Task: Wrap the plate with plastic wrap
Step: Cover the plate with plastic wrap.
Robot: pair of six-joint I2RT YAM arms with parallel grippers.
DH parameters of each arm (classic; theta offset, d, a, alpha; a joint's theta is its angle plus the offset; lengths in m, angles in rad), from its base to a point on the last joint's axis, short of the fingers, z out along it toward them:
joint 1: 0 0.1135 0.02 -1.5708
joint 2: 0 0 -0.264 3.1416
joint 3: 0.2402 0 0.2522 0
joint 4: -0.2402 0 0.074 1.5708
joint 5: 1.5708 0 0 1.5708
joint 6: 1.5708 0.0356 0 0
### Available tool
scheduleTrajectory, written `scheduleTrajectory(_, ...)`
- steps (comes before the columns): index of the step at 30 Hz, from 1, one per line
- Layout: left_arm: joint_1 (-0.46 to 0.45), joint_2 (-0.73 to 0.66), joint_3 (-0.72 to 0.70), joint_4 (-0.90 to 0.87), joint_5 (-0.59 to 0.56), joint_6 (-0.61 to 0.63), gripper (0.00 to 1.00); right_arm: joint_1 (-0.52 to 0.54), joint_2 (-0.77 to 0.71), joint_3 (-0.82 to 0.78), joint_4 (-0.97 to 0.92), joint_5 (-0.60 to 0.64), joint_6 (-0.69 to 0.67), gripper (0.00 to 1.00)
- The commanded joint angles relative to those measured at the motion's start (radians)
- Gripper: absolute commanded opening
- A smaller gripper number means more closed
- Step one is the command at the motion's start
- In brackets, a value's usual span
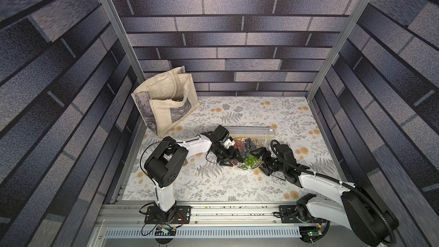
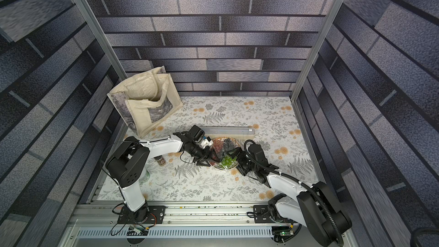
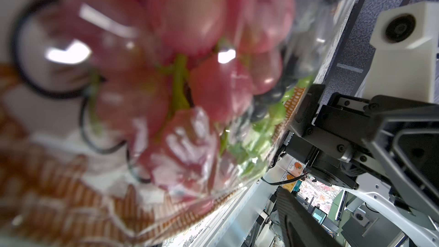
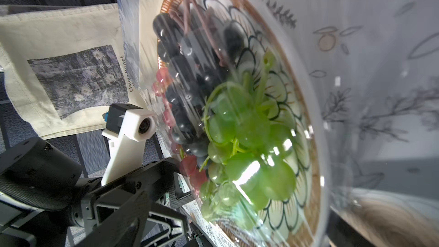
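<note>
Red grapes sit blurred right against the left wrist lens, with plastic wrap wrinkled and glossy over them. Right wrist view shows the same film across the dark grapes and green grapes, out to the woven rim of the plate. Plate sits mid-way across the floral table, between the two grippers: left gripper at its left edge, right gripper at its right edge, both low at rim level. Both sets of jaws stand spread, with nothing pinched that I can make out. My read: cover is on, and the step in hand is tucking film down round the rim. To do it well, work both sides together so the plate doesn't slide. Push film down and under the rim, not across the top. Keep fingers off the fruit, and don't close on loose film and peel it back up. Can't tell whether the sheet is cut free of the dispenser box, which lies just behind the far rim and blocks access there. Probably the plate or box has to shift first. Arms crowd each other across the plate, so little room to turn the wrists. Jar sits partly hidden under the left forearm; a sweep could knock it. Tote bag stands back-left, well apart.
</note>
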Motion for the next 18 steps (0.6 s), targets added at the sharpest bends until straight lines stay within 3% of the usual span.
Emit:
scheduleTrajectory(1,0.043,-0.064,-0.043,-0.021,-0.027,0.02,0.75,-0.046,-0.032,0.054,-0.173,-0.013,-0.111,1.0)
scheduleTrajectory(8,0.106,-0.09,-0.041,-0.074,-0.006,0.083,0.76,-0.105,0.02,0.142,-0.25,-0.04,-0.256,1.0)
scheduleTrajectory(14,0.068,-0.021,0.042,-0.094,0.015,0.105,0.76,-0.108,0.107,0.203,-0.275,-0.009,-0.306,1.0)
scheduleTrajectory(18,0.029,0.016,0.056,-0.045,0.031,0.079,0.77,-0.108,0.13,0.207,-0.221,-0.058,-0.313,1.0)
